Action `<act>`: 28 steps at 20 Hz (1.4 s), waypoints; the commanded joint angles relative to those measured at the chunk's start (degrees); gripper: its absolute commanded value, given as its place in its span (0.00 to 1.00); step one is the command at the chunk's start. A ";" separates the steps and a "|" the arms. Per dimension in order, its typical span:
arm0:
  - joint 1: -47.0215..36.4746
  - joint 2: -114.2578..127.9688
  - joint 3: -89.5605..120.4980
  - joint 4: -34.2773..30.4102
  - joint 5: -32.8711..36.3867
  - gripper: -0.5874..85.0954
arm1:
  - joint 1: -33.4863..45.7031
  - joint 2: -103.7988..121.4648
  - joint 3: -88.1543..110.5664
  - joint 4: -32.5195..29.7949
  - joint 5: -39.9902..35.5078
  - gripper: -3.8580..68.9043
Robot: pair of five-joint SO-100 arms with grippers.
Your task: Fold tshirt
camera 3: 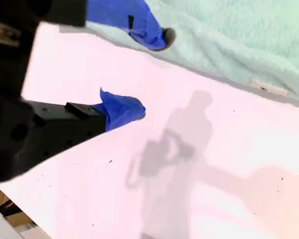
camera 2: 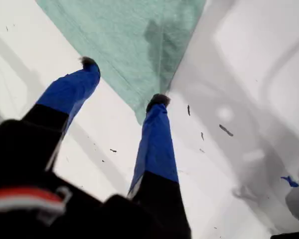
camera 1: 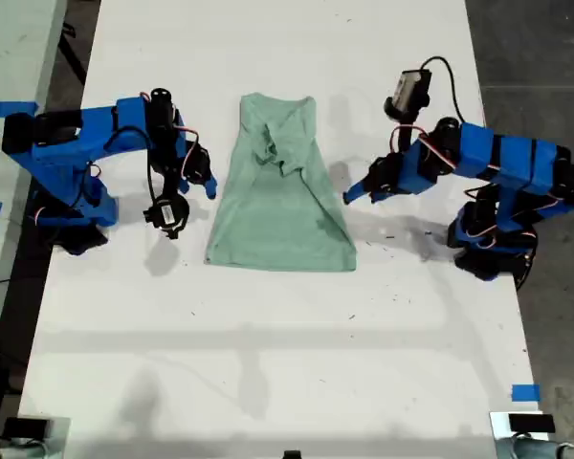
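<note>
The pale mint-green tshirt (camera 1: pixel 282 191) lies on the white table (camera 1: pixel 268 363), its sides folded in to a narrow shape, wider at the near hem and rumpled at the neck end. My first gripper (camera 1: pixel 350 195) is open just off the shirt's edge on the exterior view's right. In the first wrist view its fingertips (camera 2: pixel 158 99) straddle a corner of the tshirt (camera 2: pixel 134 40), with the first gripper (camera 2: pixel 123 82) holding nothing. My second gripper (camera 1: pixel 209 186) is open at the shirt's edge on the exterior view's left. One of its fingertips (camera 3: pixel 164 37) is over the cloth edge (camera 3: pixel 229 55); the second gripper (camera 3: pixel 149 72) is empty.
Both arm bases stand on the table, one at each side of the exterior view. Blue tape marks lie at the exterior view's left edge (camera 1: pixel 5 108) and lower right (camera 1: pixel 524 392). Dark floor (camera 1: pixel 536 67) borders the table on the exterior view's right.
</note>
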 commanded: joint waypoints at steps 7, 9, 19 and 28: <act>0.88 2.90 0.18 -1.58 -0.35 0.19 | -5.10 -2.20 6.68 -9.14 -0.70 0.38; 0.79 2.90 0.18 -1.58 -0.26 0.19 | -6.59 -5.63 10.99 -14.68 -0.09 0.38; 0.79 3.78 1.49 -1.32 -0.35 0.18 | -6.68 -26.46 15.03 -30.76 3.87 0.06; 0.79 4.39 2.37 -2.02 -0.18 0.18 | -7.29 -18.19 3.96 -13.10 1.05 0.03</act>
